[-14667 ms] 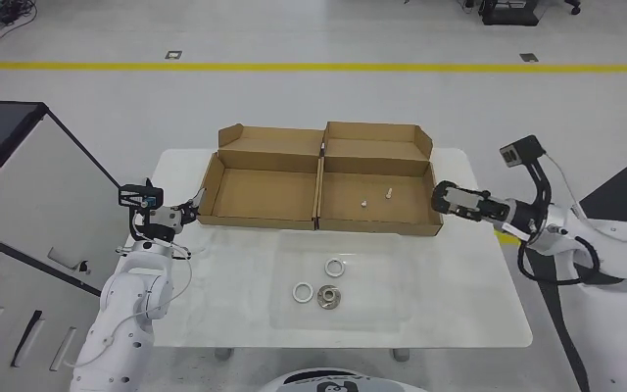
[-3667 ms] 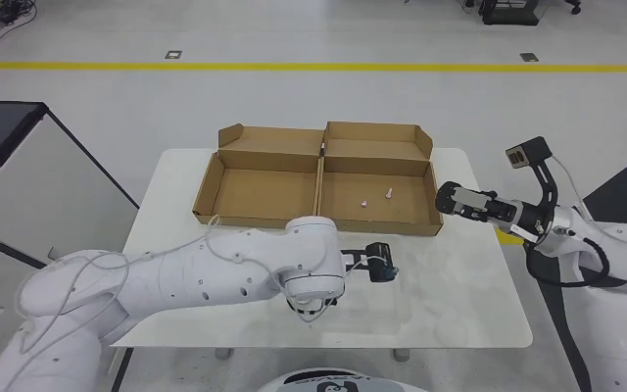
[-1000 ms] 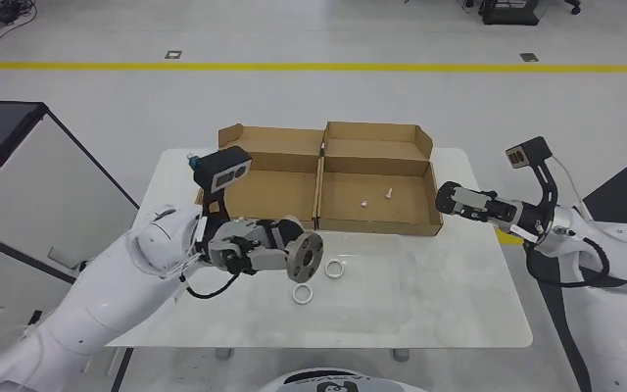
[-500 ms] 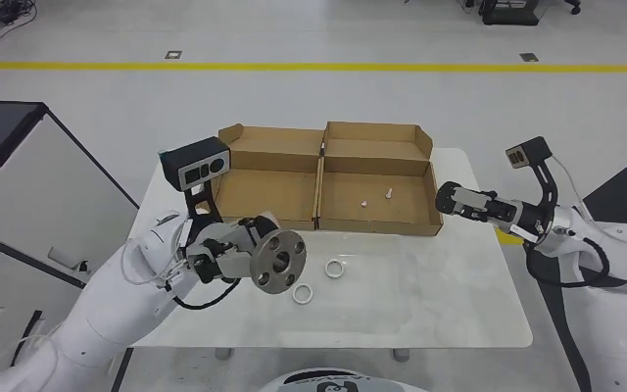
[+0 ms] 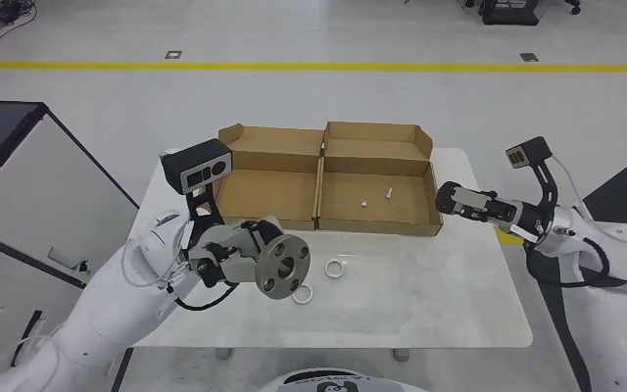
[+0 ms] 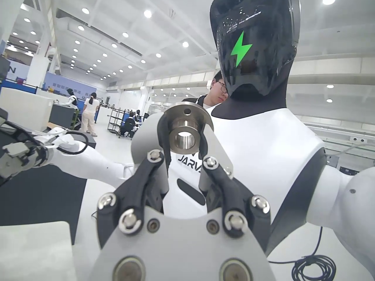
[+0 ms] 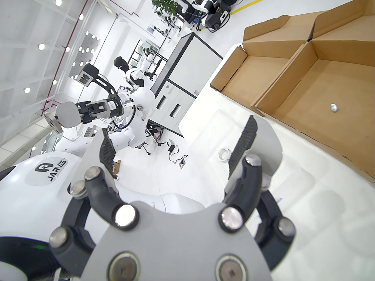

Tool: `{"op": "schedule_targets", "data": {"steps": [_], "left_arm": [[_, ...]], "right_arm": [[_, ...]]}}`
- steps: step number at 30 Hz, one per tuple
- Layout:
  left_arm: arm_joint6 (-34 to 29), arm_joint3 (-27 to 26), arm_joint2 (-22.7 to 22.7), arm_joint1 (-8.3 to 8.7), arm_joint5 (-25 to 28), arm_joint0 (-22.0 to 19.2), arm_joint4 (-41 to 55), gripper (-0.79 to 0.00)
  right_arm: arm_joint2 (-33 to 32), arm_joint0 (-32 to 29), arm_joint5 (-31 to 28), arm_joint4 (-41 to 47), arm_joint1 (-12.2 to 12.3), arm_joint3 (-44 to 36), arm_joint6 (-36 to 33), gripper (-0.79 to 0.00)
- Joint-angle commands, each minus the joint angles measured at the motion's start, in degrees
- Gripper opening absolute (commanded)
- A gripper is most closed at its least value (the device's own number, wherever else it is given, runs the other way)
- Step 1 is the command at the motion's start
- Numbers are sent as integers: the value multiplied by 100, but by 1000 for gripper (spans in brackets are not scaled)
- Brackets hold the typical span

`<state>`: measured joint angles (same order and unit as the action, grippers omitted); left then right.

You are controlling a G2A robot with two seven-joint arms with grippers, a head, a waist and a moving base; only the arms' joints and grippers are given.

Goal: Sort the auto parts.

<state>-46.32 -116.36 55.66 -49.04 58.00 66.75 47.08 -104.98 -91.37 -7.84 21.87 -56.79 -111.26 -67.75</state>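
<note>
While the left gripper (image 6: 183, 147) clamps its dark fingers on the collar of the round steel flanged hub (image 5: 284, 279), the part hangs in the air on the robot's side of the left-hand open brown cardboard box (image 5: 265, 194). It sits just short of the box's near wall, with its drilled face turned up.

I judge the step in hand to be the carry — one part is lifted off the white table (image 5: 441, 304) and not yet set in a compartment. Two flat white rings (image 5: 336, 267) lie on the table near that box's near right-hand corner.

The right gripper (image 7: 177, 138) hangs with its fingers spread and nothing between them. It is well apart from the left-hand box, past the outer end of the adjoining brown cardboard box (image 5: 377, 220), where two small pale parts (image 5: 363, 204) lie.

The next move probably calls for swinging the hub to the left, still held high with its drilled face up, and keeping the fingers shut — let go from high up, a steel piece could bounce or dent the floor. Which box it belongs in, I cannot tell.
</note>
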Motion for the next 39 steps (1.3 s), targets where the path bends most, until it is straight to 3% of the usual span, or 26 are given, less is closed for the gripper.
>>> {"op": "schedule_targets", "data": {"steps": [1,9,24,39], "left_arm": [[0,0,0,0,0,0,0,-785],[157,-177,35,-41,-43,88,86,-785],[-51,-475,-24,-236,-54,131,1512,-785],[-388,-312,280,-509,-391,336,2200,-785]], "right_arm": [[0,0,0,0,0,0,0,0],[0,0,0,0,0,0,0,0],[0,0,0,0,0,0,0,0],[0,0,0,0,0,0,0,0]]}}
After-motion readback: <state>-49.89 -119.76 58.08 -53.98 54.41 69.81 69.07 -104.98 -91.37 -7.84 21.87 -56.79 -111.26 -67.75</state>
